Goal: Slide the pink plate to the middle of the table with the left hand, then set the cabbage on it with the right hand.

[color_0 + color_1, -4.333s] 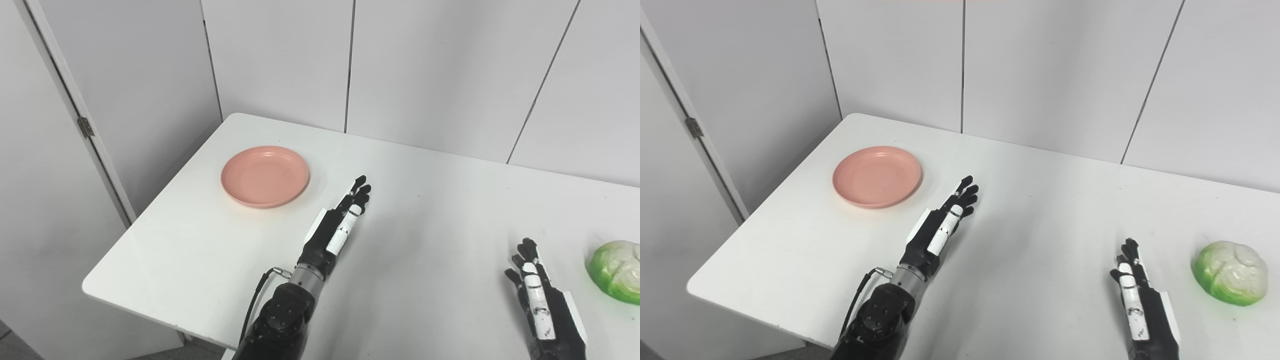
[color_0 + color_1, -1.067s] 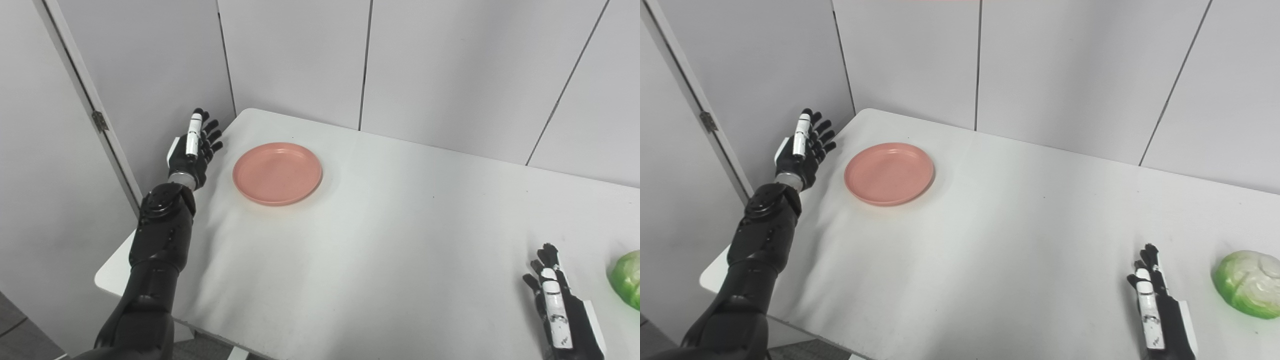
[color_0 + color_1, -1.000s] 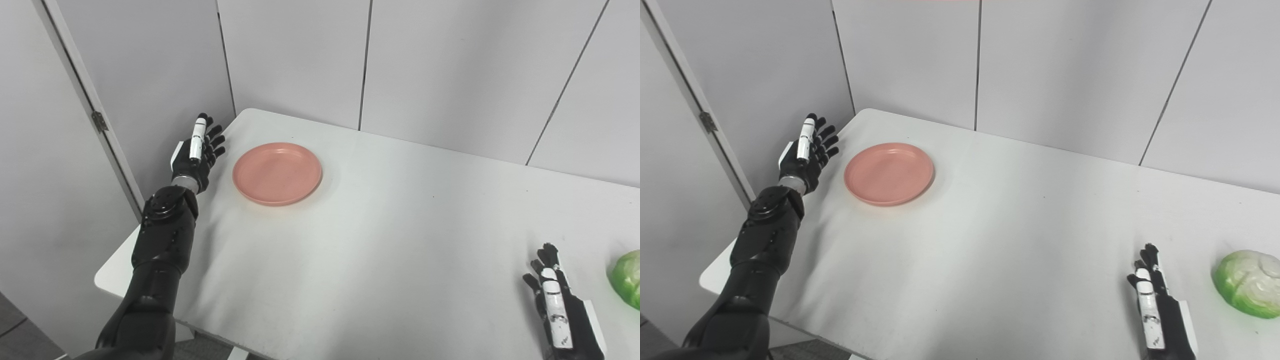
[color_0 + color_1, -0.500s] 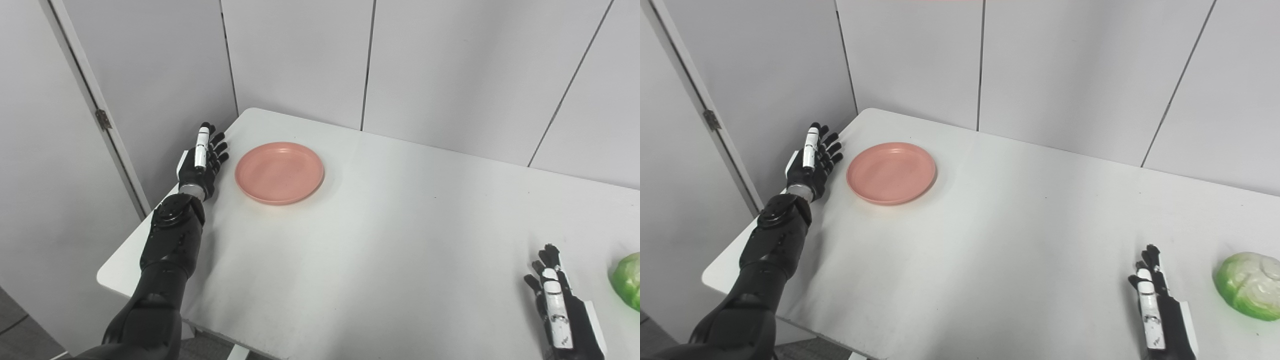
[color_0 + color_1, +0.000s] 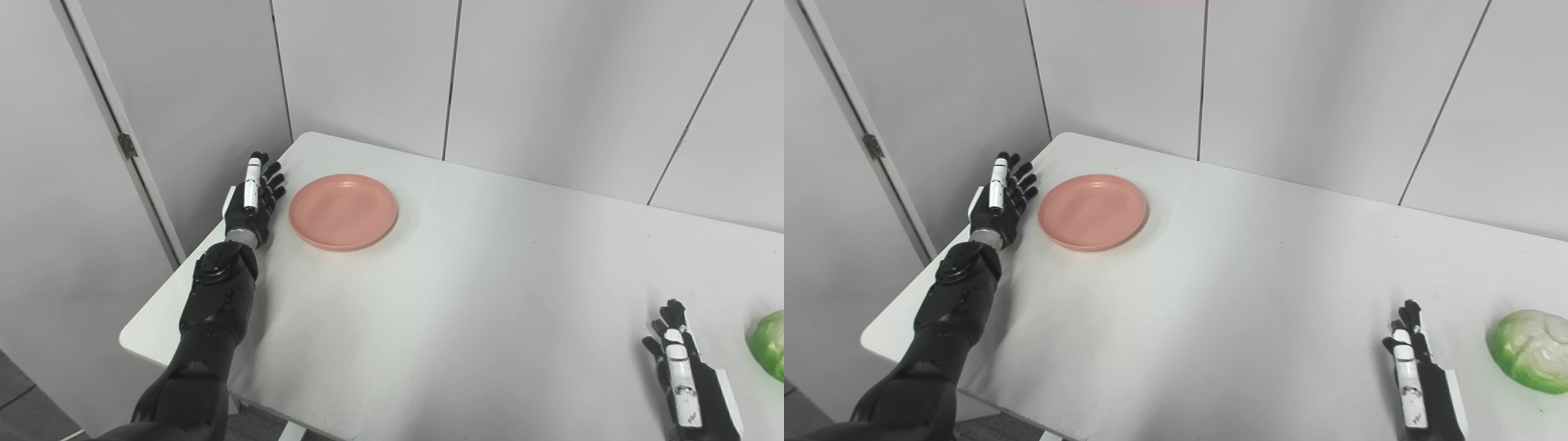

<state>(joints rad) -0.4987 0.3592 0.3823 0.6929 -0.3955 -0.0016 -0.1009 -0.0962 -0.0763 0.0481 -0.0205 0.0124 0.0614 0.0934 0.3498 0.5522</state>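
Left robot hand, fingers spread, just beside unmarked pink plate

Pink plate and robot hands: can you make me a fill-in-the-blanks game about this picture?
1. The plate on the white table is colored ____.
2. The left hand waits beside the plate's ____ side, fingers apart, holding nothing.
3. The green cabbage lies next to the ____ hand.
4. The plate has ____ on it.

Missing words: pink; left; right; nothing
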